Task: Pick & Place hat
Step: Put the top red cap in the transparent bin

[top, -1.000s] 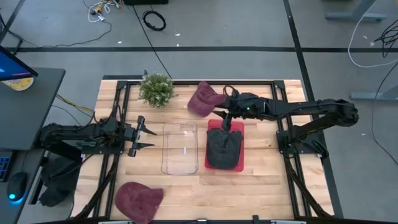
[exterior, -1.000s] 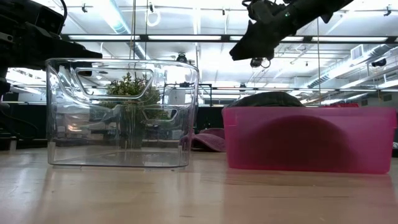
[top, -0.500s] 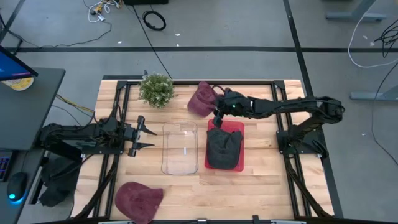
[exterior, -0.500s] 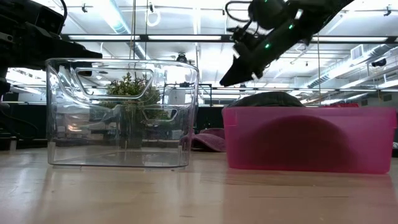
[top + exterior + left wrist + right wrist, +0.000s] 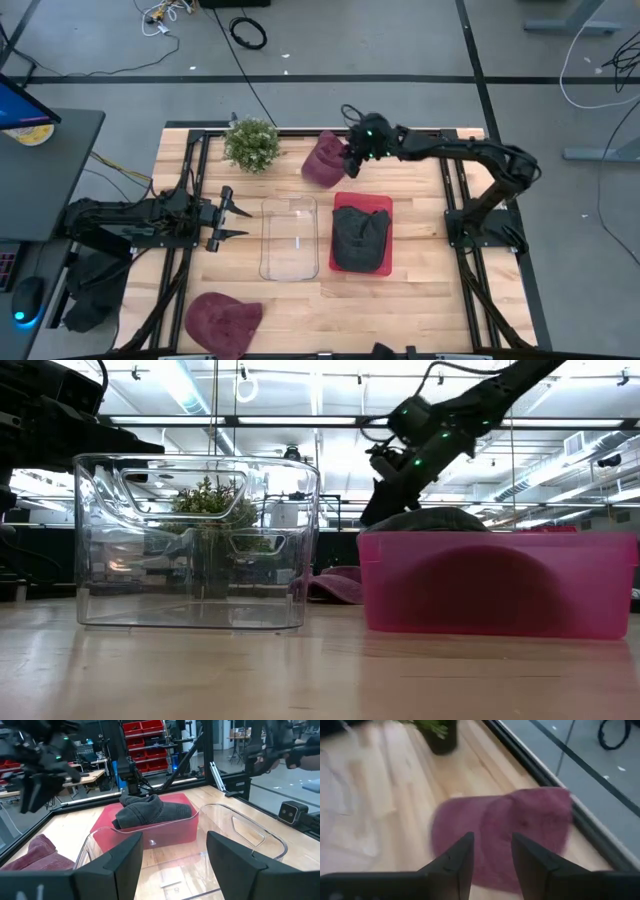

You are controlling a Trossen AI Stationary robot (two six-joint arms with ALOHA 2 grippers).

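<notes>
My right gripper (image 5: 349, 160), fingers parted, hovers at 3 o'clock of maroon hat (image 5: 323, 158); floppy cloth may slip out near surface (image 5: 420, 250) edge.

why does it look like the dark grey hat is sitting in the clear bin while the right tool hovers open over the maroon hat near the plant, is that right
Not quite. The dark grey hat lies in the red bin, not the clear bin, which the high view shows beside it with no hat inside. The rest holds: the right tool hovers open over the maroon hat near the plant.
</notes>
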